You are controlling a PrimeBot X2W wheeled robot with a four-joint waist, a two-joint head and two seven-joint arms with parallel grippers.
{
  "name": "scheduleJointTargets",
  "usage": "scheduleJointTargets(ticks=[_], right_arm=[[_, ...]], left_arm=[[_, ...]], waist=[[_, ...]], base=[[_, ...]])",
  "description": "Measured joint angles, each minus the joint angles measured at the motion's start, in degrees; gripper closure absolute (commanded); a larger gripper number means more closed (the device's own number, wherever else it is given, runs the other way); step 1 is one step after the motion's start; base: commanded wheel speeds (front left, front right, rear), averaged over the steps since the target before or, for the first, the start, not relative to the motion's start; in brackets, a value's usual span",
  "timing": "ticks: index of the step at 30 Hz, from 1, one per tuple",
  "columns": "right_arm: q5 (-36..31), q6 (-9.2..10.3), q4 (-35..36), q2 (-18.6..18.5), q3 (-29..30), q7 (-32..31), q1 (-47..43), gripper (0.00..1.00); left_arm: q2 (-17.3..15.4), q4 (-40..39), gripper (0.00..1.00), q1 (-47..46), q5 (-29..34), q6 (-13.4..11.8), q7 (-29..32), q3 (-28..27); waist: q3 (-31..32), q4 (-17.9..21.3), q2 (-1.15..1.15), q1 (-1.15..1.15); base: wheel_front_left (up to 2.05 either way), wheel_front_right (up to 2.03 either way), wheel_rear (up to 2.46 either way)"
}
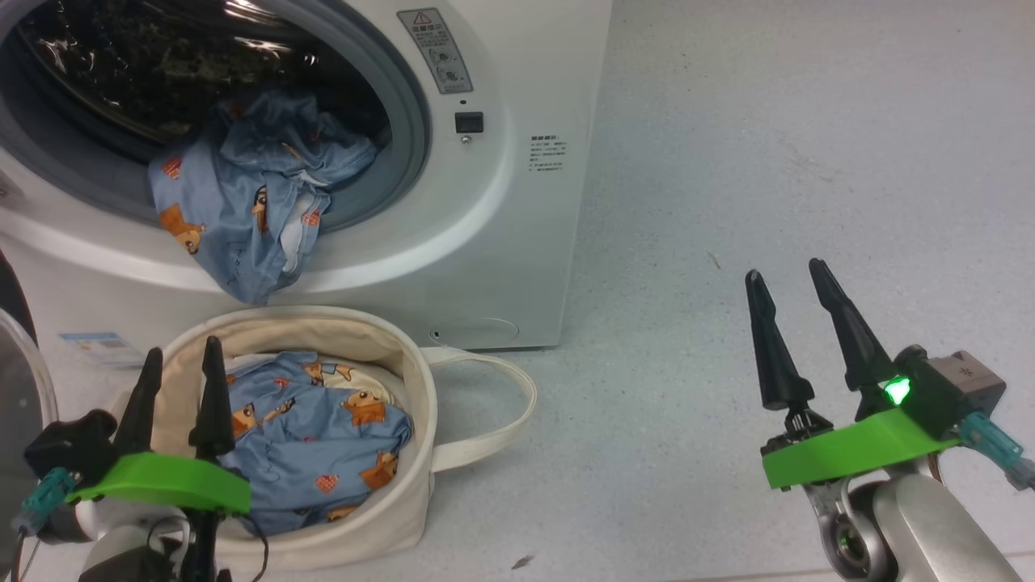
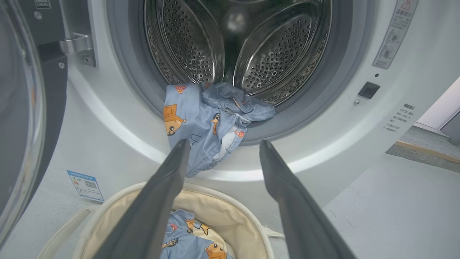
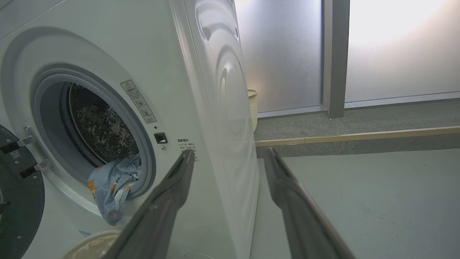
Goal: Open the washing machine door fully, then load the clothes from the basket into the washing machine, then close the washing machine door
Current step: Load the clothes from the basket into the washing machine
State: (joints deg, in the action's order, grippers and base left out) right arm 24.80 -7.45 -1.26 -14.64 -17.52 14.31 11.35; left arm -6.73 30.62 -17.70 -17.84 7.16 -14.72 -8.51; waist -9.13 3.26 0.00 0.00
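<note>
The left hand (image 1: 183, 347) stands wide and empty over the near rim of the basket (image 1: 412, 380), so the clothes (image 1: 315, 436) lie just below and ahead of it; the right hand (image 1: 785, 271), also wide and empty, is well apart over the floor (image 1: 728, 162). The fabric is thin and crumpled, the basket soft canvas. One more garment (image 1: 242, 202) hangs out of the washing machine (image 1: 501, 202) mouth.

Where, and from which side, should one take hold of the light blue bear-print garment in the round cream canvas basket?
Probably a raised middle fold of the light blue garment, from straight above: it lies crumpled, and the cream basket walls block the sides.
</note>
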Motion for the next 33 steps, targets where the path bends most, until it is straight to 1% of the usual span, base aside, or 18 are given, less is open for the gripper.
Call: scheduleJointTargets(ticks=[6, 9, 12, 13, 17, 18, 23, 30, 33], right_arm=[[0.2, 0.0, -0.2, -0.1, 0.0, 0.0, 0.0, 0.0], [0.3, 0.0, -0.4, -0.1, 0.0, 0.0, 0.0, 0.0], [0.3, 0.0, -0.2, -0.1, -0.5, 0.0, 0.2, 0.0], [0.3, 0.0, 0.1, -0.1, -0.7, 0.0, 0.3, 0.0], [0.2, 0.0, 0.7, -0.1, -0.7, 0.0, 1.4, 0.0], [0.2, 0.0, 0.7, -0.1, -0.7, 0.0, 1.4, 0.0], [-0.1, 0.0, 2.2, 0.0, 0.0, 0.0, 3.6, 0.0], [-1.0, 0.0, 3.8, 1.6, 1.4, 0.0, 5.0, 0.0], [-1.1, 0.0, 4.3, 1.8, 1.8, 0.0, 5.2, 0.0]], left_arm=[[0.3, 0.4, 0.0, -0.1, 0.0, 0.0, 0.0, -0.2], [0.3, 5.9, 0.0, -0.9, 0.0, 0.0, 0.0, -0.4], [0.1, 12.4, 0.0, -3.6, 0.0, 0.0, 0.0, -0.6], [-0.5, 16.0, 0.0, -6.8, 0.2, 0.0, 0.0, -0.9], [-1.9, 21.3, 0.0, -14.2, 0.6, 0.0, 0.0, -1.6], [-1.9, 21.3, 0.0, -14.2, 0.6, 0.0, 0.0, -1.6], [-4.2, 28.1, 0.0, -20.9, 1.2, 0.0, 0.0, -1.6], [-7.6, 32.3, 0.0, -28.2, 1.3, -0.1, 0.0, -3.4], [-8.2, 34.2, 0.0, -31.1, 1.7, -0.1, 0.0, -3.3]], waist=[[-0.6, 0.3, 0.0, 0.0], [-1.6, 0.7, 0.0, 0.0], [-3.1, 1.4, 0.0, 0.0], [-4.4, 2.0, 0.0, 0.0], [-7.5, 3.4, 0.0, 0.01], [-7.5, 3.4, 0.0, 0.01], [-12.2, 5.5, 0.0, 0.01], [-18.6, 8.5, 0.0, 0.02], [-21.1, 9.5, 0.0, 0.02]], base=[[0.0, 0.0, 0.0], [0.0, 0.0, 0.0], [0.0, 0.0, 0.0], [0.0, 0.0, 0.0], [0.0, 0.0, 0.0], [0.0, 0.0, 0.0], [0.0, 0.0, 0.0], [0.0, 0.0, 0.0], [0.0, 0.0, 0.0]])
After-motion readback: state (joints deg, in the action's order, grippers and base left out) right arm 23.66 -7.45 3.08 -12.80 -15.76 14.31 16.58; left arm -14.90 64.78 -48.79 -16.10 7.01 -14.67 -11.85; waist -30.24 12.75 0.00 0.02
